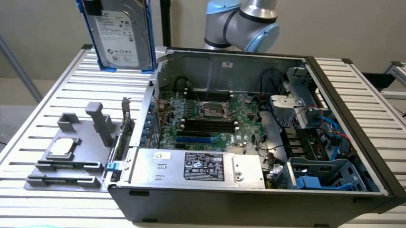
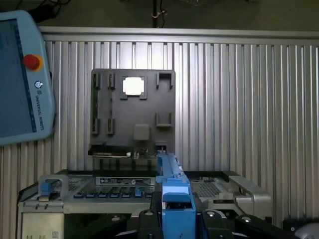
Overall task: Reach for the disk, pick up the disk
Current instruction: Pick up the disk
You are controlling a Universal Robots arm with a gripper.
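The disk (image 1: 120, 38) is a silver hard drive with a white label in a blue bracket. It hangs upright in the air above the table's far corner, at the exterior view's left, just outside the open computer case. In the wrist view the disk (image 2: 174, 191) appears edge-on as a blue bracket rail. My gripper (image 2: 177, 219) is shut on it, with a black finger pressed against each side. Its top runs past the upper edge of the exterior view.
The open computer case (image 1: 355, 118) with its motherboard lies on the slatted metal table (image 1: 57, 95). A grey fixture plate (image 1: 85, 142) holding a small silver processor chip (image 1: 62, 147) sits at the exterior view's left. A teach pendant (image 2: 20, 74) lies on the table.
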